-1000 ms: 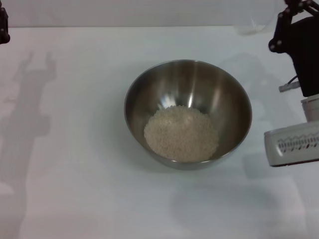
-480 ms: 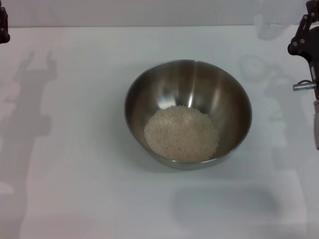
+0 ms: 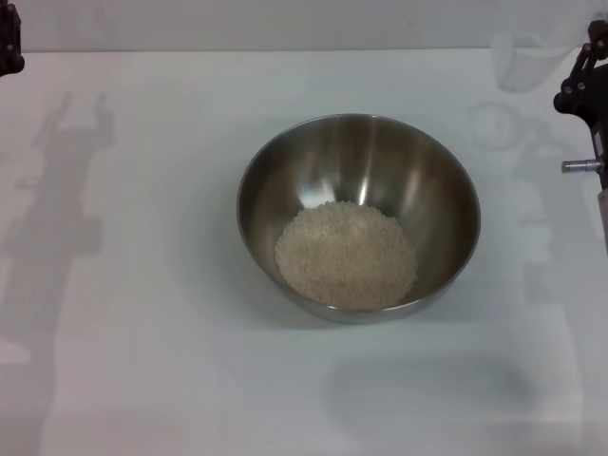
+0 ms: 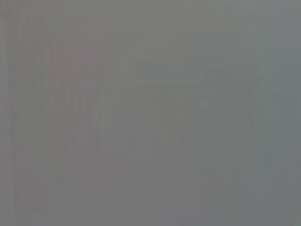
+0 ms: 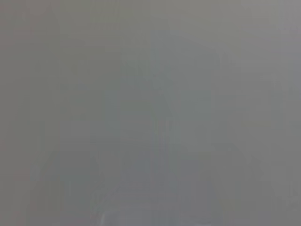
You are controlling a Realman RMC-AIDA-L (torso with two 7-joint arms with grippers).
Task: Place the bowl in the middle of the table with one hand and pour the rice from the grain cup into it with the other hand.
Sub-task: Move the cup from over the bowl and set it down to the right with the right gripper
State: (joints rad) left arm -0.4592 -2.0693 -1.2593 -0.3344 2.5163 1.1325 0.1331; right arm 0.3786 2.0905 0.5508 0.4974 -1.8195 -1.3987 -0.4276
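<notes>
The big steel bowl [image 3: 359, 217] sits in the middle of the white table [image 3: 142, 361]. A round pile of pale rice [image 3: 346, 255] fills its bottom. The clear grain cup [image 3: 524, 63] shows faintly at the back right, just left of my right arm's dark end [image 3: 587, 87] at the picture's right edge. Whether that gripper touches the cup I cannot tell. Only a dark corner of my left arm [image 3: 9, 43] shows at the top left, far from the bowl. Both wrist views are plain grey and show nothing.
The table's far edge [image 3: 285, 49] runs across the top of the head view. Arm shadows lie on the table at the left [image 3: 62, 218] and right [image 3: 532, 237] of the bowl.
My right arm has drawn back to the right edge, and its white segment has left the view. The cup's faint outline now shows a little farther right. Bowl and rice have not moved.
</notes>
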